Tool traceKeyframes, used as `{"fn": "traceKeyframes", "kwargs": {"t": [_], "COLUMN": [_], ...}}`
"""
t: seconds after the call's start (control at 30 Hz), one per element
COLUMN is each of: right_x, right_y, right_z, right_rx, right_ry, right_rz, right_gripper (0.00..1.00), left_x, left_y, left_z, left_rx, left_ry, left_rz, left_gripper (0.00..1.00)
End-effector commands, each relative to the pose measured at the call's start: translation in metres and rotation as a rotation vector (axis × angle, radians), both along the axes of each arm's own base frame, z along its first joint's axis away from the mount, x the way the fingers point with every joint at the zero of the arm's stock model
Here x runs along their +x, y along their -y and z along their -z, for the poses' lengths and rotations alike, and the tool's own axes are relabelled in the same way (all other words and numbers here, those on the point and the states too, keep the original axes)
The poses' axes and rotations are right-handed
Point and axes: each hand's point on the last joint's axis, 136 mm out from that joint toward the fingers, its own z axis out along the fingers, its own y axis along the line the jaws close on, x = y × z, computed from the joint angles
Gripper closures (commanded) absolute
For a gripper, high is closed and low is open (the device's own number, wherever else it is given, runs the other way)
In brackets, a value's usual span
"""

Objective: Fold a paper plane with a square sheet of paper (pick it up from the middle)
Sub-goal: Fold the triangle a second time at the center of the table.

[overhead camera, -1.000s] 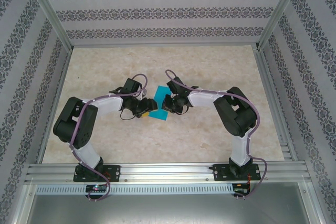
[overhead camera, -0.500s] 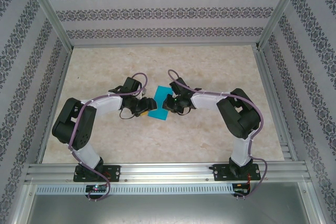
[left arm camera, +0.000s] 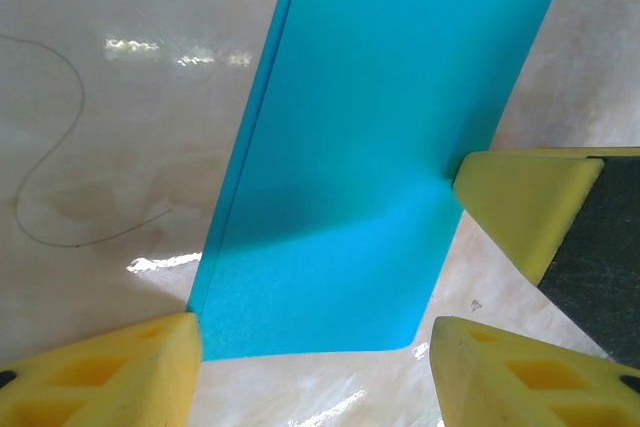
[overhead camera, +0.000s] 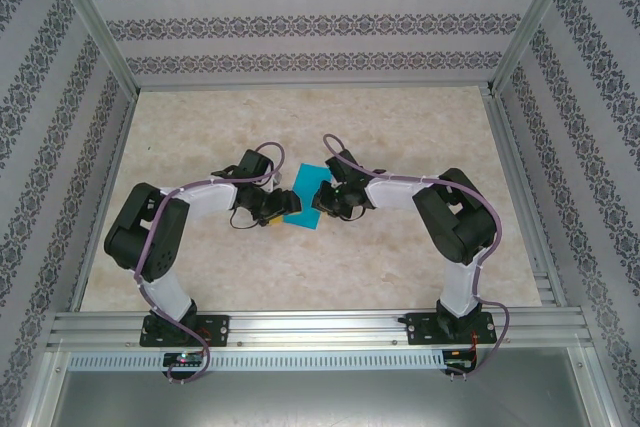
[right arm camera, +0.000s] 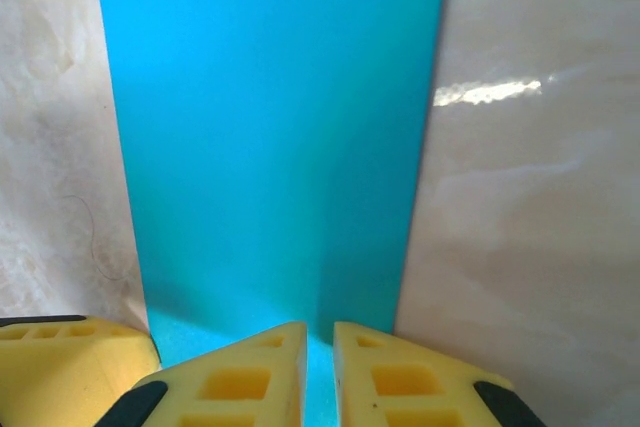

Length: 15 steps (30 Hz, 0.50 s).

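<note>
The square sheet of paper lies on the table folded into a long turquoise strip, its layered edges showing along one long side. My left gripper is open at the strip's near short end, a yellow finger just off each corner and nothing between them. My right gripper is shut to a narrow slit. Its fingertips rest on the strip close to one long edge, and one right fingertip shows at that edge in the left wrist view.
The beige marbled table top stretches out around the paper. A metal frame with patterned walls encloses it. Both arm bases stand on the aluminium rail at the near edge. A thin dark scribble marks the table left of the strip.
My left gripper has stayed at the strip's near end, its fingers slightly wider. The right gripper stays on the paper, barely moved.
</note>
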Motion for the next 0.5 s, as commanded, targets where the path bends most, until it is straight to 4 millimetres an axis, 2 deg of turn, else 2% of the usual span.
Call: {"fn": "traceKeyframes", "kwargs": {"t": [0.0,0.47], "right_x": [0.002,0.004], "right_y": [0.005,0.004], "right_z": [0.007,0.007], "right_rx": [0.015,0.106], "right_ry": [-0.019,-0.026], "right_rz": [0.032,0.053], "right_gripper": [0.84,0.84], "left_x": [-0.001,0.001], "left_y": [0.011,-0.003], "left_z": [-0.004,-0.007], "left_rx": [-0.017,0.068], "left_ry": [0.003,0.031], "left_rz": [0.050,0.032], "left_gripper": [0.37,0.35]}}
